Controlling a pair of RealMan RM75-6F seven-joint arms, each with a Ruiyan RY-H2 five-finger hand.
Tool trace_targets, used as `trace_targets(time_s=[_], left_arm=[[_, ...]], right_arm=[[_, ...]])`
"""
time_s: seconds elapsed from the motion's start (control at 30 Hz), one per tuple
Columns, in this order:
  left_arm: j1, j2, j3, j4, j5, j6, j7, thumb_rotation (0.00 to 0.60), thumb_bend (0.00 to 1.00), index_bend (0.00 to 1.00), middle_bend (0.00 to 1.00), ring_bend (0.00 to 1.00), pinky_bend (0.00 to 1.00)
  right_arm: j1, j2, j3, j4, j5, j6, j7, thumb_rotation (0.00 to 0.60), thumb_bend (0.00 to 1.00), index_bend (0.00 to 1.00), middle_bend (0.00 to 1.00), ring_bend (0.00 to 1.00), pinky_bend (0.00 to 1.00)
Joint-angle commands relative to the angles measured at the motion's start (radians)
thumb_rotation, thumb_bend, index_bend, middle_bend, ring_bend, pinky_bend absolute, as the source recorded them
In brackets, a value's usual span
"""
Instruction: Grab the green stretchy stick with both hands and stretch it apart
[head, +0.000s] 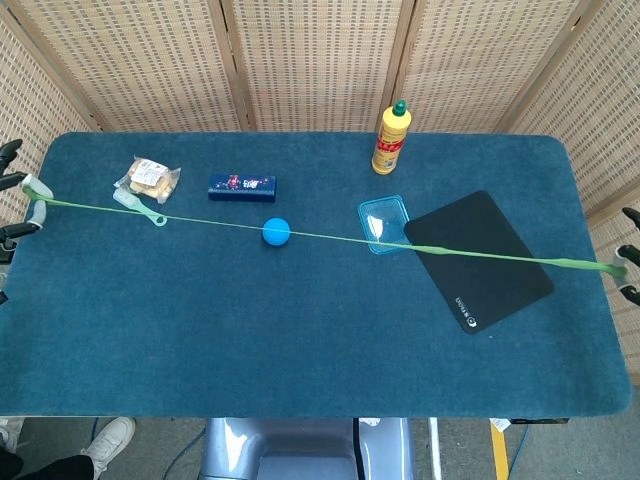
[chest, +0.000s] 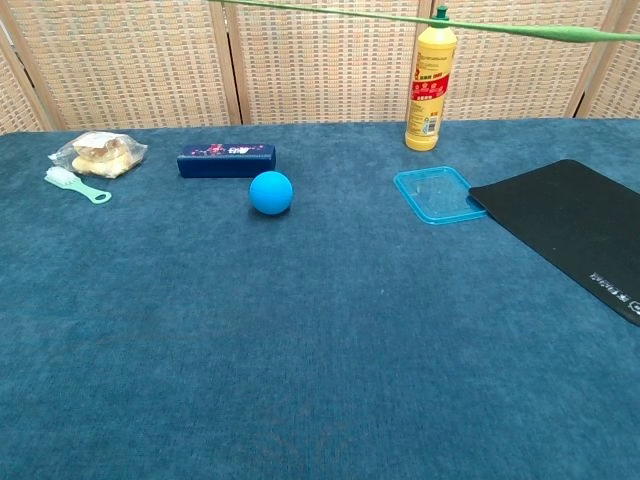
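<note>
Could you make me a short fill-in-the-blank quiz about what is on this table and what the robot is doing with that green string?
1. The green stretchy stick is held by the left hand and the right hand, one at each ____ of it.
2. The blue ball lies nearest the dark blue ____.
3. The clear blue tray lies beside the ____ mat.
4. The yellow bottle has a ____ cap.

Missing words: end; box; black; green
</note>
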Motion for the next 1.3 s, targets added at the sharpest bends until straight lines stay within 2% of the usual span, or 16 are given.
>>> trace_targets(time_s=[0.03,0.57,1.07,1.3], left_arm=[[0.004,0.014,-0.002,0.009,-0.006,-0.006,-0.012,0.6,0.55,0.8,0.0,0.0,0.0],[0.038,0.098,-0.028,0.082,-0.051,-0.02,-0.098,0.6,0.55,0.8,0.0,0.0,0.0],[0.053,0.101,-0.031,0.179,-0.081,-0.069,-0.169,0.6,0.56,0.8,0.0,0.0,0.0],[0.021,0.082,-0.037,0.272,-0.122,-0.152,-0.16,0.6,0.56,0.8,0.0,0.0,0.0]], right_arm=[[-0.019,-0.019,-0.007,0.048,0.008,-0.007,0.017,0.6,0.58,0.86,0.19,0.0,0.0],[-0.083,-0.124,-0.012,0.323,0.051,-0.083,0.151,0.6,0.58,0.86,0.19,0.0,0.0],[-0.17,-0.173,-0.009,0.462,0.08,-0.111,0.268,0.6,0.58,0.86,0.18,0.0,0.0],[-0.227,-0.182,0.014,0.516,0.116,-0.141,0.341,0.6,0.58,0.86,0.18,0.0,0.0]])
